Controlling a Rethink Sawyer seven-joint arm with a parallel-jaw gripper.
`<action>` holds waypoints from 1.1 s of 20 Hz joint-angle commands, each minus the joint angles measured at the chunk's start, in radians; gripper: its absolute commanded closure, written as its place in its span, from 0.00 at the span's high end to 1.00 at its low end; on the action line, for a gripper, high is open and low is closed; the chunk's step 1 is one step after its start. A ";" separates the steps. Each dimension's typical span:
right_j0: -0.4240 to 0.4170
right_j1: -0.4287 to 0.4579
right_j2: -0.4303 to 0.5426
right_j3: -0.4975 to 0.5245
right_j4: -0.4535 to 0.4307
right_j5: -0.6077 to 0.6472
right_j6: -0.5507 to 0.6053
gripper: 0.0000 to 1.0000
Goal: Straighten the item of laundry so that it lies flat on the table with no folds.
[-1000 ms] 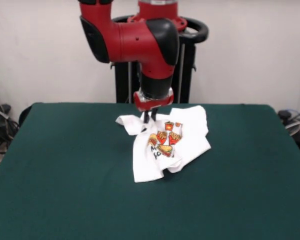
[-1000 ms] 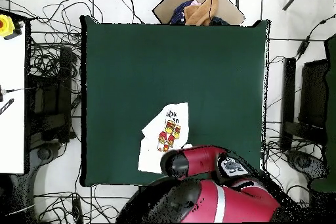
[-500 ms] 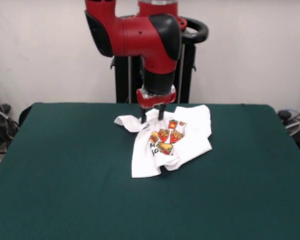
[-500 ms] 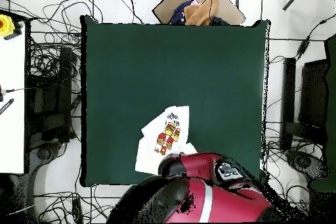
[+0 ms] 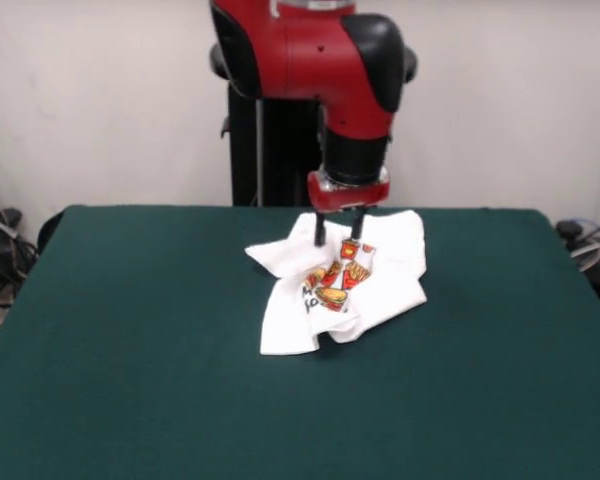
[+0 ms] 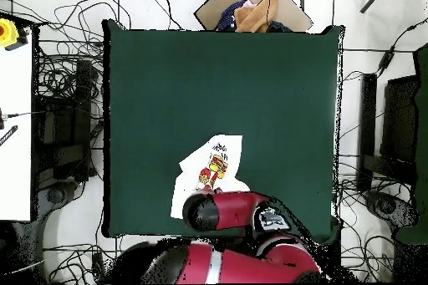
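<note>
Green felt worktop [image 5: 110, 360]: bare on the left side of the front view, and bare again to the right of the cloth.
Item of laundry [image 5: 380, 285]: a white printed T-shirt, crumpled near the worktop's middle toward the robot's side, burgers-and-fries print facing up but creased.
Left flap: a sleeve or corner pokes out toward the left, resting on the felt.
Change: half a second ago the arm hung over that left flap; now it has swung to the right and stands over the shirt's upper middle. The shirt's outline has barely altered (the left flap looks slightly pulled in).
Meaning for the task: I judge little has been gained so far, since the folds along the lower edge and through the print remain; much spreading is left.
Claw [image 5: 338, 228]: two dark fingers spread apart, holding nothing, tips down at the cloth's far edge, one on each side of the top of the print.
Contact: tips look at or just above the fabric; I cannot tell which.
Overhead view: the arm covers the shirt's [image 6: 219, 150] robot-side edge.
</note>
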 commanded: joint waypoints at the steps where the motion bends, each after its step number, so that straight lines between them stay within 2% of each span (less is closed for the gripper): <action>1: 0.089 0.032 0.003 -0.072 0.168 -0.001 0.310 1.00; 5: 0.127 0.068 -0.020 -0.106 0.227 -0.027 0.307 1.00; 10: 0.167 0.170 -0.057 -0.173 0.280 -0.113 0.296 1.00; 17: 0.172 0.225 -0.109 -0.220 0.293 -0.152 0.244 1.00; 22: 0.187 0.225 -0.149 -0.230 0.291 -0.153 0.241 1.00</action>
